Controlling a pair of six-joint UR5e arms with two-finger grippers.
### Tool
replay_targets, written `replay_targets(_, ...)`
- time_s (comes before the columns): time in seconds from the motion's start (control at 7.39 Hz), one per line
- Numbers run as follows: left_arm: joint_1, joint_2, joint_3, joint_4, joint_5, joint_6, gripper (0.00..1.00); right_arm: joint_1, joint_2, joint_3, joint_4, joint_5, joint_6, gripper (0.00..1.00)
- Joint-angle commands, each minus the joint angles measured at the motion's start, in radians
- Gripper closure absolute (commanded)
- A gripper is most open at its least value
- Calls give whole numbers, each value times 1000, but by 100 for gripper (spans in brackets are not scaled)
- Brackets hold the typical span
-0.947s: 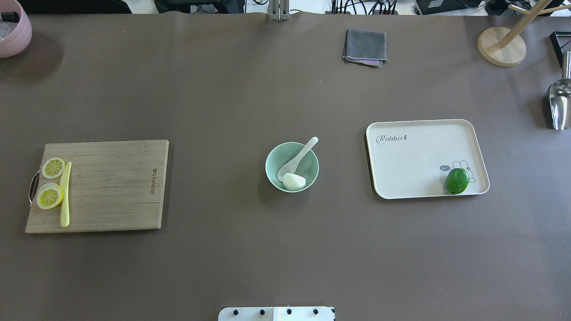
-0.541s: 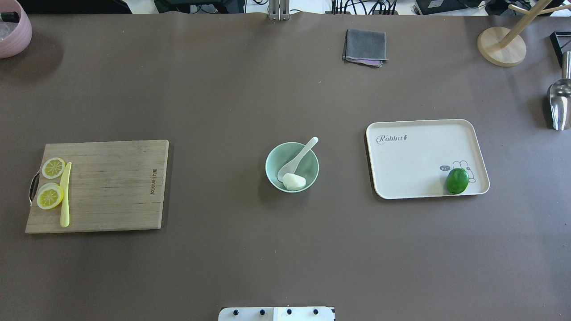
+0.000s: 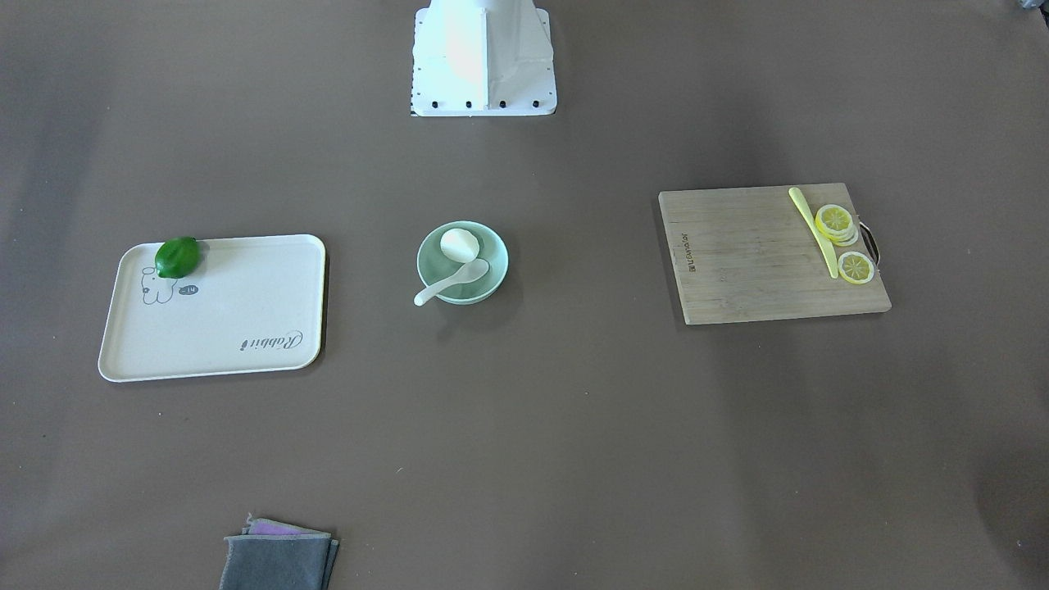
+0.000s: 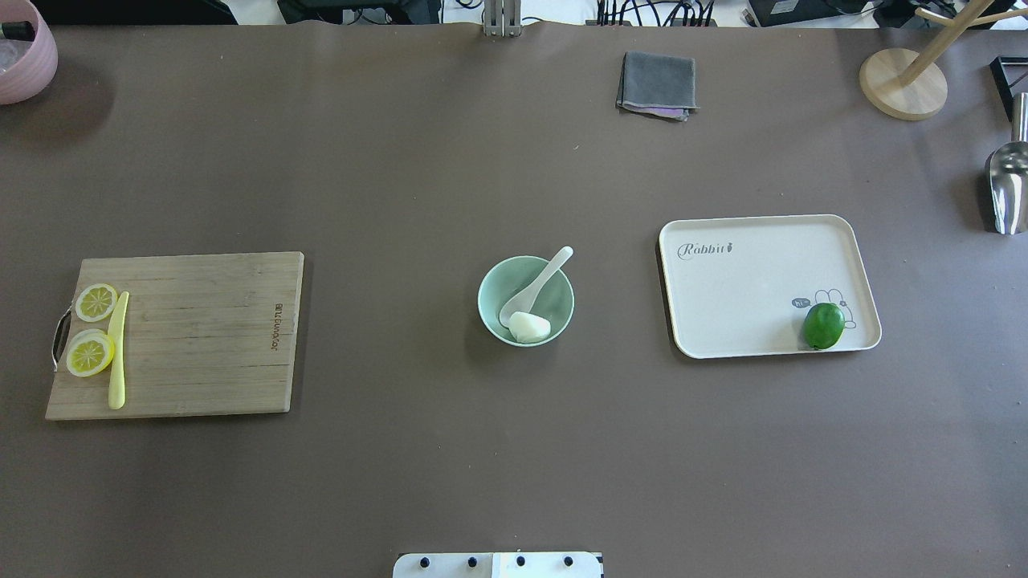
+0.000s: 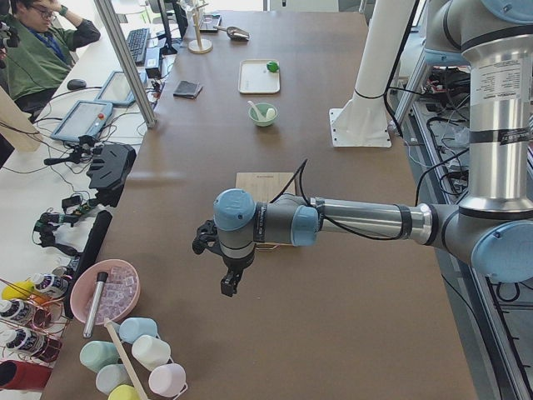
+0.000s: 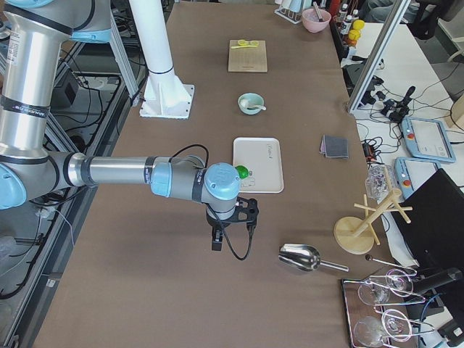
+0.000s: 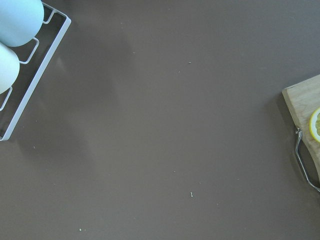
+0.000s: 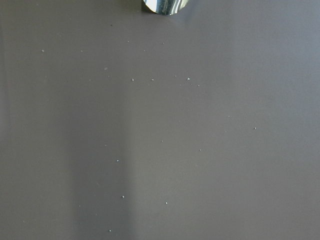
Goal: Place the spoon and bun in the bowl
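The bun (image 4: 530, 327) and spoon (image 4: 536, 285) lie inside the bowl (image 4: 483, 303) (handle poking over the rim). The left claw (image 5: 226, 287) and right claw (image 6: 215, 243) hang over the worktop (image 4: 401, 160); whether they are spread or pressed together, I cannot tell.

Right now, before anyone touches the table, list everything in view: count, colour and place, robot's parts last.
bowl: 1, mint green, table's middle
spoon: 1, white, head in bowl, handle over far rim
bun: 1, white, in bowl, near side
tray: 1, cream, right of bowl
lime: 1, green, tray's near right corner
board: 1, wooden, left of bowl
lemon slices: at least 2, yellow, board's left edge
knife: 1, yellow, beside the slices
cloth: 1, grey, far side
pink bowl: 1, pink, far left corner
stand: 1, wooden, far right corner
scoop: 1, steel, right edge
base: 1, white, near edge
left arm: 1, grey-blue, over table's left end; jaws unclear
right arm: 1, grey-blue, over right end; jaws unclear
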Motion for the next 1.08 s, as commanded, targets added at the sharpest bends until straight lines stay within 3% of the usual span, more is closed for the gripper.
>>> replay_targets(0.0,-1,2,-1,0,0,0,2,0,0,0,0,2,-1,0)
replay_targets(0.95,-1,16,-6,1,0,0,2,0,-3,3,2,3,-4,0)
